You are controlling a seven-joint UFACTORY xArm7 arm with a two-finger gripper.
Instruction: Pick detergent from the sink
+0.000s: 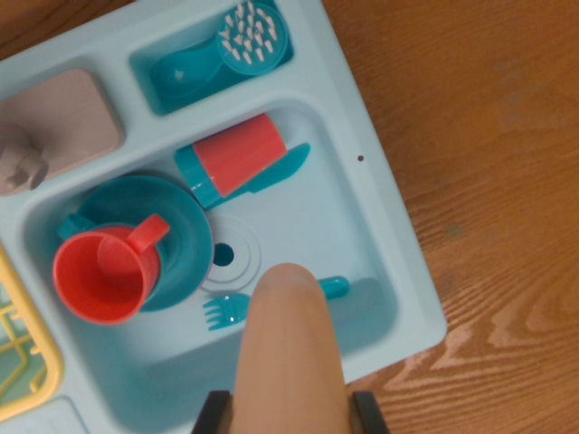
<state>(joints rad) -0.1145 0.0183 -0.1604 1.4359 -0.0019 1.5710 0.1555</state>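
Observation:
A peach-coloured, round-topped detergent bottle (288, 353) fills the bottom middle of the wrist view. My gripper (289, 414) is shut on it, with one black finger (213, 414) on its left and the other on its right. The bottle stands in front of the light blue sink basin (362, 262) and hides the middle of a teal fork (226, 310). It is lifted well clear of the basin floor.
In the basin are a red cup (104, 271) on a teal plate (181, 226), a red and teal tumbler (231, 158) on its side, a teal knife (280, 172) and the drain (226, 255). A teal brush (226, 50) lies in the top compartment. A yellow rack (23, 362) sits at the left, wooden table (479, 181) at the right.

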